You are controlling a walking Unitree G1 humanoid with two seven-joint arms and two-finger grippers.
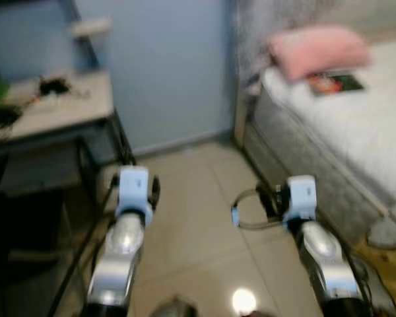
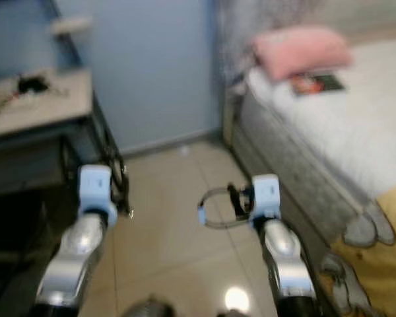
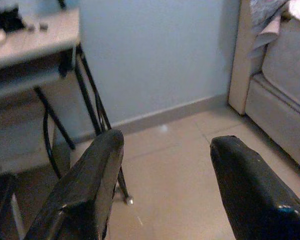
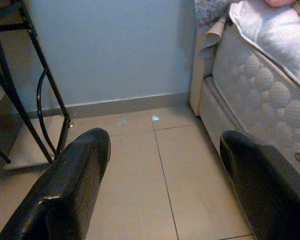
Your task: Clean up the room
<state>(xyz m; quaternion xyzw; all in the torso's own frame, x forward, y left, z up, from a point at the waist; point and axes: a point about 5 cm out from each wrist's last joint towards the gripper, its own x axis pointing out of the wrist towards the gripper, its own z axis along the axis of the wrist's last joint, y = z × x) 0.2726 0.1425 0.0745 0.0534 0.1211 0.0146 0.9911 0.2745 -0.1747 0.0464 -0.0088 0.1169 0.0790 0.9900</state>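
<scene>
Both silver arms are held out low over the pale beige tiled floor [image 1: 198,218]. The left gripper [image 3: 165,185] has its two black fingers spread wide with nothing between them, and the right gripper [image 4: 162,187] is likewise wide and empty; each wrist view looks along its fingers at bare tile and the grey skirting board [image 4: 125,105]. The head views are blurred, so small items cannot be identified with confidence.

Progress, as a judgement: the tidying appears to be at an early or between-items stage, since neither gripper carries anything. Candidates that seem left to handle are the dark, red-printed flat item (book or magazine, too blurred to tell) [image 1: 335,82] lying on the white quilted mattress [image 1: 356,125] just beside the pink pillow [image 1: 317,49], and the dark clutter [image 1: 53,86] on the pale-topped, black-metal-framed desk [image 1: 59,109]. A yellow cloth with a grey soft shape [image 2: 376,257] lies low at the right, against the bed side.

Open room: a corridor of floor runs forward between the desk's thin black legs [image 3: 90,100] on the left and the grey padded bed base [image 4: 225,120] on the right. It ends at the light blue wall [image 1: 171,72]. The desk legs and the bed-base corner are the edges nearest the arms; the widest passage is the middle of the floor.
</scene>
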